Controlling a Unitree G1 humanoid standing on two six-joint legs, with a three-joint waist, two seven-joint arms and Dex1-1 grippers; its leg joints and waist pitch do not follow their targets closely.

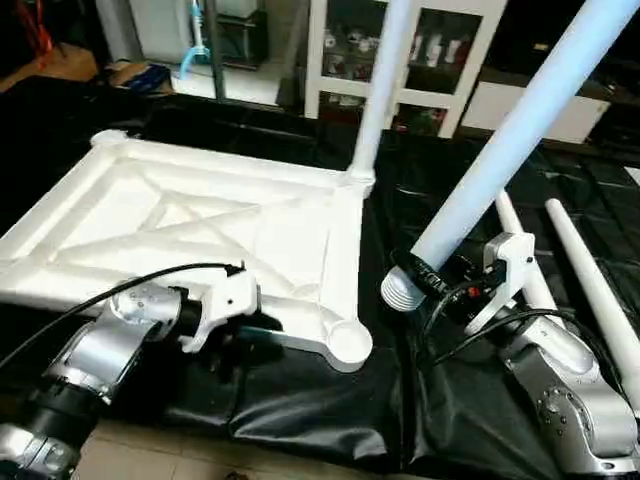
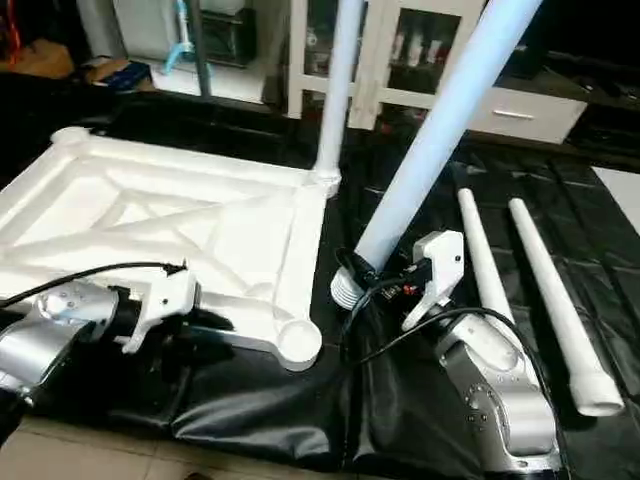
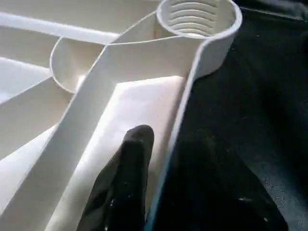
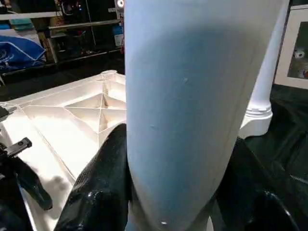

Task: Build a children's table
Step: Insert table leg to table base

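the second leg [image 1: 510,140] is clenched near its threaded end in the right claw [image 1: 452,283], beside the empty corner socket [image 1: 348,342] of the tabletop [image 1: 180,225], whose rim is straddled by the open left claw [image 3: 159,192], so the thread should be squared over the socket before being turned.

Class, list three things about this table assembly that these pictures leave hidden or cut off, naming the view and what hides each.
1. Upper ends of the standing leg and the held leg: cut off by the head views' top edge.
2. Near-left socket of the table top: cut off by the left edge in the right eye view.
3. Right gripper contact: in its wrist view, the held leg covers the inner faces of the fingers.
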